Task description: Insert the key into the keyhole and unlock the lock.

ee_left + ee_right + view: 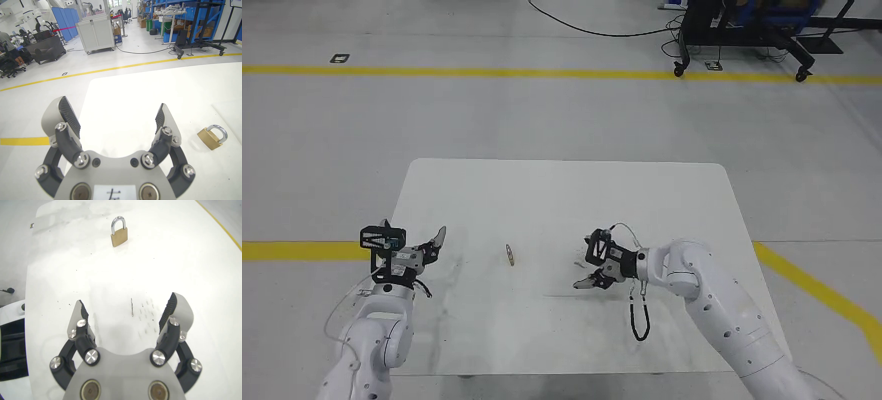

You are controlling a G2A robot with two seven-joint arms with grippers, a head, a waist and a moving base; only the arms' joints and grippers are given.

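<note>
The right gripper hung with its fingers spread and empty. The key lay on the table just ahead of the gap between the fingertips, a little nearer one finger. It showed as a thin sliver, its long axis running straight out from the palm toward the lock, which stood farther ahead with its shackle pointing up. The left gripper, also spread and empty, had the lock off to one side. The right arm looked best placed to pinch the key across its thin width.

Note: your white table stands on pale grey floor. Yellow floor tape runs behind it, with blue shelving and blue partitions beyond.
</note>
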